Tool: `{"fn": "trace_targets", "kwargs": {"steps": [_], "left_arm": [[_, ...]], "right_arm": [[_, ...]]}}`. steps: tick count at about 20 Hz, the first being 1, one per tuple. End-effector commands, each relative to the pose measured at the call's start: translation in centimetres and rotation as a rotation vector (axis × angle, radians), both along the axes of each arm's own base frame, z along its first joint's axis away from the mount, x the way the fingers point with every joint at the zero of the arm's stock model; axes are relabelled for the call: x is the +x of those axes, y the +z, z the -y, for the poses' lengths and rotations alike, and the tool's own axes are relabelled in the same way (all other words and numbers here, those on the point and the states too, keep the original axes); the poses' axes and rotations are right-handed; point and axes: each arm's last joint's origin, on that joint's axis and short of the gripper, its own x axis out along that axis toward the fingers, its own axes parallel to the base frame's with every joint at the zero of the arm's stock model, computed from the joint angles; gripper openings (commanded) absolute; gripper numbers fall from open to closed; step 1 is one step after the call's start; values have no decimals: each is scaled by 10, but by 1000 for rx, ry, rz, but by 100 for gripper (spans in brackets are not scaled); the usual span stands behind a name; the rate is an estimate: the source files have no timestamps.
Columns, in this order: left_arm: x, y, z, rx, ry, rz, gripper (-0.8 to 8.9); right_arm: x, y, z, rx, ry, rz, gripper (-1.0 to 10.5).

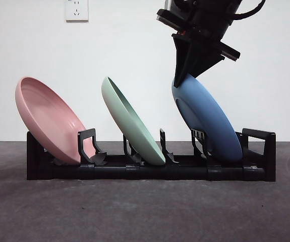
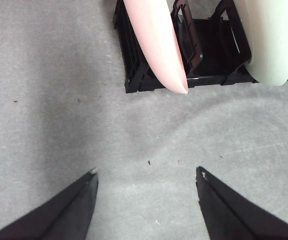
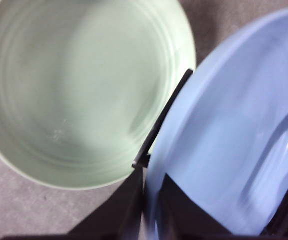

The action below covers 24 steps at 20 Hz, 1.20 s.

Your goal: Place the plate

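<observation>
— Three plates in the rack (image 1: 150, 171), then? How far along are you?

— Only just begun, I judge. My right gripper (image 1: 185, 80) is closed on the top rim of the blue plate (image 1: 208, 121), one jaw on each face. Its lower edge sits down in the rack's end slot, leaning like the others.

— And the other two?

— Both the pink plate (image 1: 49, 121) and the green plate (image 1: 132, 123) stand tilted in their own slots, apart from one another and from mine.

— So what is left?

— Lifting the plate clear, then letting go, as far as I can tell. I cannot see whether the blue plate bears fully on the rack or partly on my grip.

— Your other arm?

— My left gripper (image 2: 146, 187) waits with its jaws wide apart, holding nothing, above the grey surface (image 2: 58, 100) near the rack's pink end.
</observation>
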Motion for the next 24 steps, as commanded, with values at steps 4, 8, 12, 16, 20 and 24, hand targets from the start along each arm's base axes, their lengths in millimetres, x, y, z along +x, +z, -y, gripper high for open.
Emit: {"fn": "trace_targets", "kwargs": {"steps": [4, 8, 12, 16, 20, 24], "left_arm": [[1, 6, 0, -2, -6, 25, 312], [1, 6, 0, -2, -5, 22, 312], [1, 6, 0, -2, -5, 22, 312], [1, 6, 0, -2, -5, 22, 312], [1, 6, 0, -2, -5, 22, 312], [1, 6, 0, -2, -5, 22, 312]], "right_arm": [[0, 9, -4, 7, 10, 6, 11], [-3, 36, -4, 86, 56, -5, 11], [-12, 75, -1, 153, 112, 12, 11], [-32, 103, 3, 183, 249, 52, 12], [-66, 125, 15, 195, 327, 128, 12], [-114, 122, 42, 210, 374, 251, 12]]}}
